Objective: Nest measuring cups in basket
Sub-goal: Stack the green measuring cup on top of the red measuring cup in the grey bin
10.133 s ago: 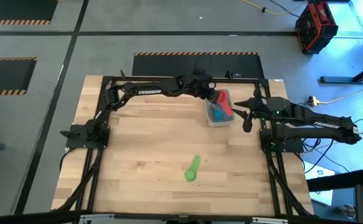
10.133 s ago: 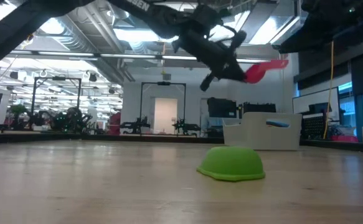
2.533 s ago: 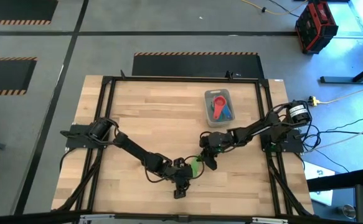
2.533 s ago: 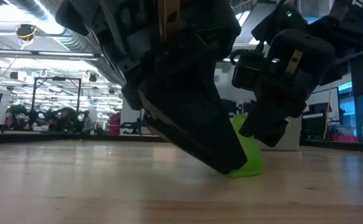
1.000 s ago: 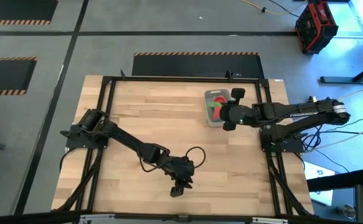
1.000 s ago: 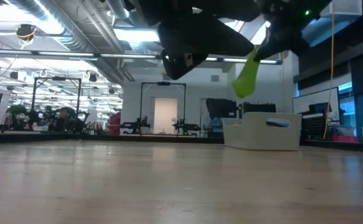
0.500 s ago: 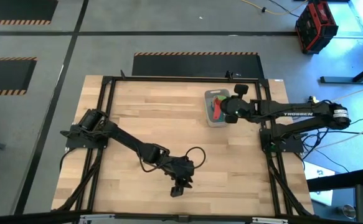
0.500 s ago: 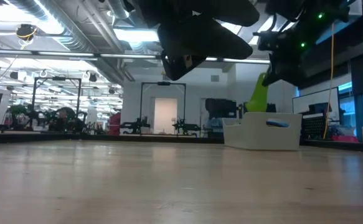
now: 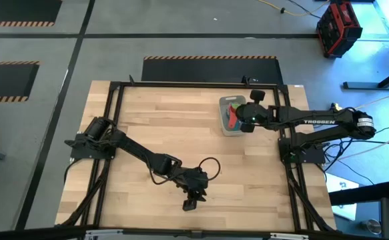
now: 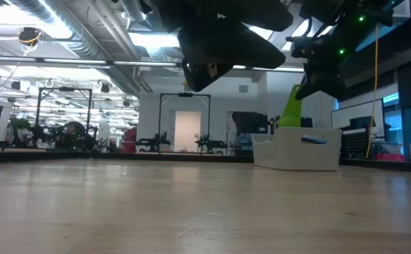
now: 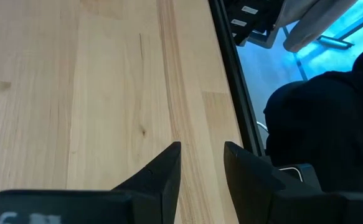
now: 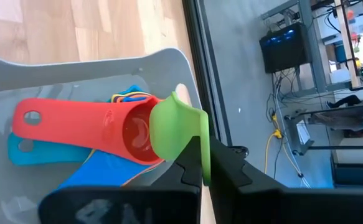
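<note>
The grey-clear basket (image 9: 223, 103) stands at the table's far right and also shows in the low view (image 10: 297, 149). In it lie a red cup (image 12: 75, 127), a teal cup (image 12: 32, 151) and a blue cup (image 12: 100, 171), with a yellow rim (image 12: 125, 97) showing behind. My right gripper (image 9: 239, 119) is over the basket, shut on the green cup (image 12: 172, 127), which also shows in the low view (image 10: 290, 106). My left gripper (image 9: 191, 202) hangs open and empty over the near middle of the table (image 11: 201, 146). My right gripper pinches the green cup's flat handle (image 12: 204, 146) between its two fingers (image 12: 231, 168), slanting down from the table's right. The bowl sticks out ahead of the fingers, tilted, over the red cup's bowl. The cup's lower end (image 10: 281, 123) is at the basket's rim; whether it touches anything I cannot tell.
The black frame rail (image 9: 282, 127) runs just right of the basket. A loose black cable (image 9: 211, 163) loops above the left gripper. Bare wooden table (image 9: 161, 127) lies left of the basket.
My right gripper has carried the green cup up from the near middle of the table to over the basket. The gripper is now shut on it.
</note>
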Controlling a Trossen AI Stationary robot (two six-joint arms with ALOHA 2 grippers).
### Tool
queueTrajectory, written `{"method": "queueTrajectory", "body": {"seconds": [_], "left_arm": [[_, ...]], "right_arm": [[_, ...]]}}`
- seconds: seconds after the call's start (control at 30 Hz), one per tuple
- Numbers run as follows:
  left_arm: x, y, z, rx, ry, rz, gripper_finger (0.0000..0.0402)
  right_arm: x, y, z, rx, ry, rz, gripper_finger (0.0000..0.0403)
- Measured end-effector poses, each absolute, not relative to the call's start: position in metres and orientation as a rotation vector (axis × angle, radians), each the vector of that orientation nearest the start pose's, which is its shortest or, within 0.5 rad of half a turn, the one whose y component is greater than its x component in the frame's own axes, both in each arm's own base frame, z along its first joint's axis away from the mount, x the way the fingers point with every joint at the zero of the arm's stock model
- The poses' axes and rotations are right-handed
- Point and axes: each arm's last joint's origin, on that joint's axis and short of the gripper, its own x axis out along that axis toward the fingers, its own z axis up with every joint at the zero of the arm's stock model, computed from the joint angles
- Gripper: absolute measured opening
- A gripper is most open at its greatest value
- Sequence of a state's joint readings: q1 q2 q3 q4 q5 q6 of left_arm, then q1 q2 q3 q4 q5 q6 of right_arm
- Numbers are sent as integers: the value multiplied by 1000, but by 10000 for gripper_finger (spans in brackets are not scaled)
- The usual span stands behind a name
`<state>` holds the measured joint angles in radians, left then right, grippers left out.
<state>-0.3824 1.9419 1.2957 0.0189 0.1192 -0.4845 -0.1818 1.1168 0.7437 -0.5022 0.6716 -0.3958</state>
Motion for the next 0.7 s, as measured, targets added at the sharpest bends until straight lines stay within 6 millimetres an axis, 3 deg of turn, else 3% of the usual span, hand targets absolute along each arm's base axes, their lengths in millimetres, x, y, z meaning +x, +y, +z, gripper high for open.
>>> {"method": "queueTrajectory", "body": {"seconds": [0.7], "left_arm": [[393,-164,193,-348,727,-331,115]], "right_arm": [[203,-67,237,-490,1023,-613,25]]}}
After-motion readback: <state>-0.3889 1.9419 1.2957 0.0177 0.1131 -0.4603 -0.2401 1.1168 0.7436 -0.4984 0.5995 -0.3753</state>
